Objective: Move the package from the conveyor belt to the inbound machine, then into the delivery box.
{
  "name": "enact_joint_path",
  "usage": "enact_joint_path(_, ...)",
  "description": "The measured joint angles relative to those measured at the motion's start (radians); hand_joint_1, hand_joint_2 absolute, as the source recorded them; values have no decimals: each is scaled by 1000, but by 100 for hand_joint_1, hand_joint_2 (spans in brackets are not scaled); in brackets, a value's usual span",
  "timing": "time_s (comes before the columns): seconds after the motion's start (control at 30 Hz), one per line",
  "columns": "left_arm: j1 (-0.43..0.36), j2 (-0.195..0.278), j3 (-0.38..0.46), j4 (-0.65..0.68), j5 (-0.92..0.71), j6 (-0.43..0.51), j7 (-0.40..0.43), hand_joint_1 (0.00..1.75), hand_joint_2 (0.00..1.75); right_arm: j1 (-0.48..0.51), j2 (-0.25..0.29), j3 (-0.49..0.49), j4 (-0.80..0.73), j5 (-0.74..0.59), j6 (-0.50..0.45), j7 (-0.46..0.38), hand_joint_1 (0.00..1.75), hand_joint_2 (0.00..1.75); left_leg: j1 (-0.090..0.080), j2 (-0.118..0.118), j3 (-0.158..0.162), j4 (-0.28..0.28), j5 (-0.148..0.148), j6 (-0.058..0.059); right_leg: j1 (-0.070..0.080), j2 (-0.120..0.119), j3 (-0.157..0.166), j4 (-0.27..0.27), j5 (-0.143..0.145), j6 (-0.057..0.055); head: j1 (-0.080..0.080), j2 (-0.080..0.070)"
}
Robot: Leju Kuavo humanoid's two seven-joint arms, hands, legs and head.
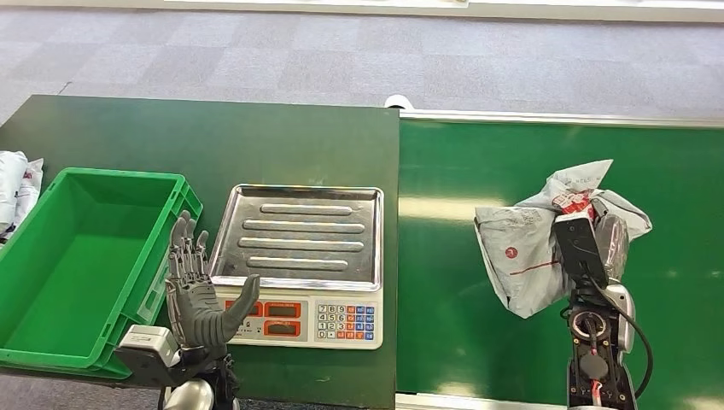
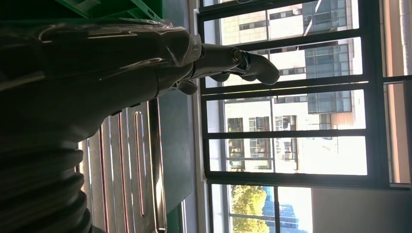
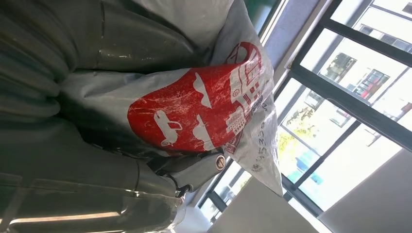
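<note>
Right hand grips the package over the belt; left hand spread, holding nothing. Scale and box steps remain.

- Left hand fills the upper left of the frame, fingers extended, holding nothing.
- Ribbed steel scale tray lower left.
- Windows across the right.

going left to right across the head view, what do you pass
white bags at the table's edge → green crate → left hand, open → scale with steel tray → green conveyor belt → grey package → right hand gripping the package
</note>
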Motion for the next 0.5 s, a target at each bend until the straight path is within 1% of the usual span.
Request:
enact_joint_path(0.17,-9,0,0,0,0,-7,0,0,175,0,-4,1,-54,15,-47,-27,175,175,0,0,-1,0,0,0,0,0,-1,0,0,0,0,0)
enact_joint_path(0.27,-32,2,1,0,-1,-4,0,0,175,-31,-23,16,-111,21,-30,-16,175,175,0,0,-2,0,0,0,0,0,-1,0,0,0,0,0)
enact_joint_path(0.37,-60,4,6,0,-2,11,0,0,175,-105,-36,64,-125,50,37,-1,175,175,0,3,-2,0,0,0,0,2,-1,0,1,0,0,0)
enact_joint_path(0.43,-76,5,14,0,-3,24,0,0,175,-169,-34,122,-95,77,66,4,175,175,0,4,-1,0,1,0,0,3,-1,1,2,0,0,0)
enact_joint_path(0.5,-91,7,25,0,-9,38,0,0,175,-236,-20,187,-34,92,73,0,175,175,1,4,-1,0,2,-1,1,3,-1,1,2,-1,0,0)
